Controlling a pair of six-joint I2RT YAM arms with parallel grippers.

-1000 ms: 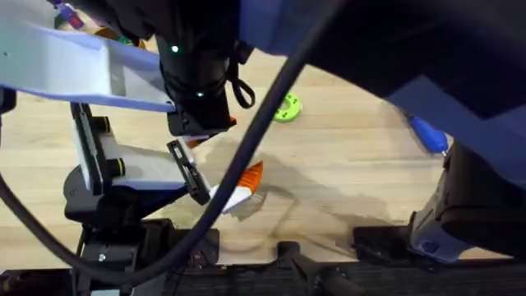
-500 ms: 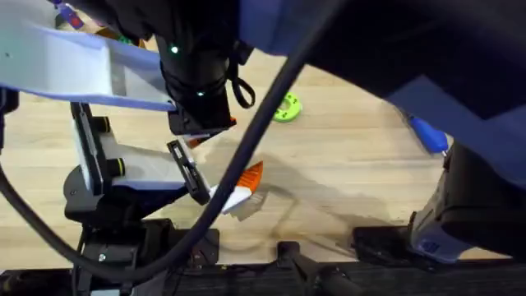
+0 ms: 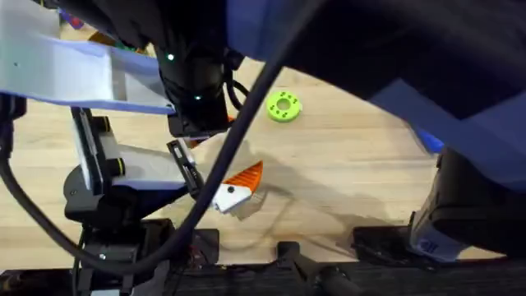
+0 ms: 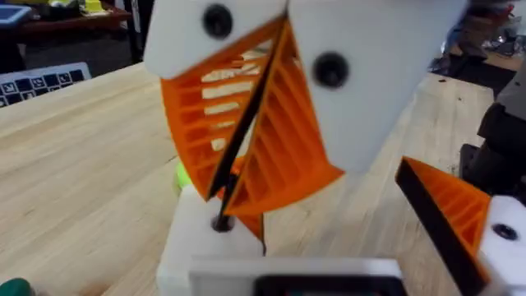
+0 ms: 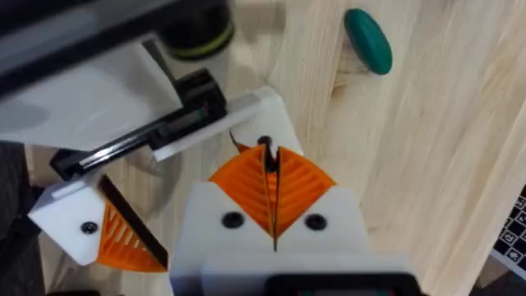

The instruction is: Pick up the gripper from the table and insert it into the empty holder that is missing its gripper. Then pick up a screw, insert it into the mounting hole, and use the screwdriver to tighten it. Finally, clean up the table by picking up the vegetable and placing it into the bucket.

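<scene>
1. The right tool (image 5: 271,185) has its white fingers and orange ribbed pads pressed together, pinching a thin dark screw whose head (image 5: 265,144) pokes out just beyond the pad tips; the tips hang right at the white bracket (image 5: 209,123) of the other arm's head.
2. The left tool's own wrist camera also shows the right tool's orange pads (image 4: 279,156) closed against each other, a thin black edge running down the seam between them; their lower tips meet at a small dark hole (image 4: 222,224) in a white block (image 4: 201,238) directly beneath.
3. Beside that block, a little apart above the wooden surface (image 4: 74,156), is the left tool's other finger, an orange ribbed wedge on a white base (image 4: 456,218) with a black dot; from above the same piece (image 3: 237,187) hangs above the middle of the surface (image 3: 353,173), just in front of the left arm's dark wrist (image 3: 196,86).
4. The dark green oval vegetable (image 5: 367,39) lies alone on the bare wood, well apart from the closed pads in the right wrist view.
5. A bright green round disc with holes (image 3: 283,107) rests on the surface beyond the orange wedge; part of the blue screwdriver (image 3: 431,141) shows at the right, mostly covered by the blurred right arm.
</scene>
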